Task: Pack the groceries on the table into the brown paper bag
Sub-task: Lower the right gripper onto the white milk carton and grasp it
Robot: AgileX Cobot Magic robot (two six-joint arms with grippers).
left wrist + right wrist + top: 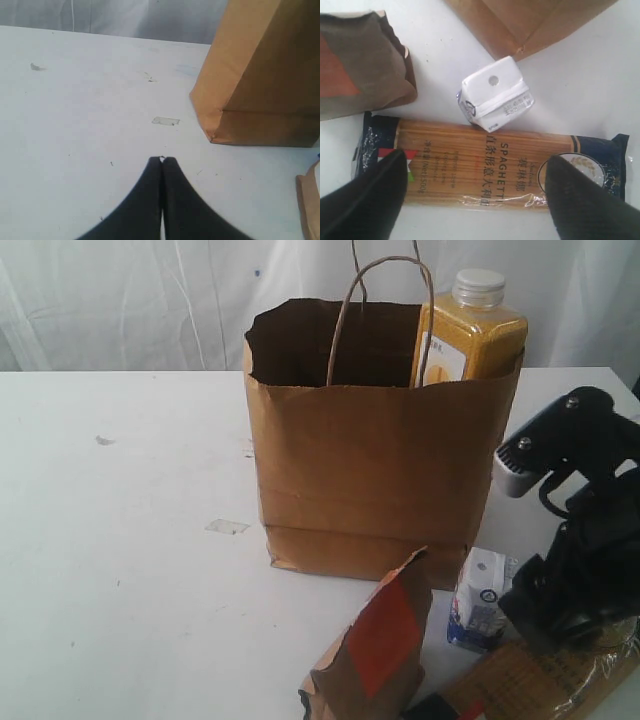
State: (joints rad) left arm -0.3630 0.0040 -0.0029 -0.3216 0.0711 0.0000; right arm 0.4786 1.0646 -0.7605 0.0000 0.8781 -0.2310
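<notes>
- Brown paper bag [380, 460]: upright mid-table, ragged top rim; yellow white-capped bottle [470, 335] stood inside at its right.
- Spaghetti packet [490, 167]: lay flat, near right; right gripper [477, 165] over it, fingers apart.
- Left gripper [162, 160]: fingers together over bare table [120, 540] left of the bag.

Creased white fabric backdrop [120, 300] behind, white tabletop [120, 540] with small scuffs, soft even light

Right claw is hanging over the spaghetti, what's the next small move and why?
Probably move the right claw over to the small white carton beside the bag and lower it. It is open above the spaghetti packet, which lies flat on the table with its long side running from one finger to the other; closing that way would likely squeeze it endwise, while the carton should fit between the fingers.
</notes>
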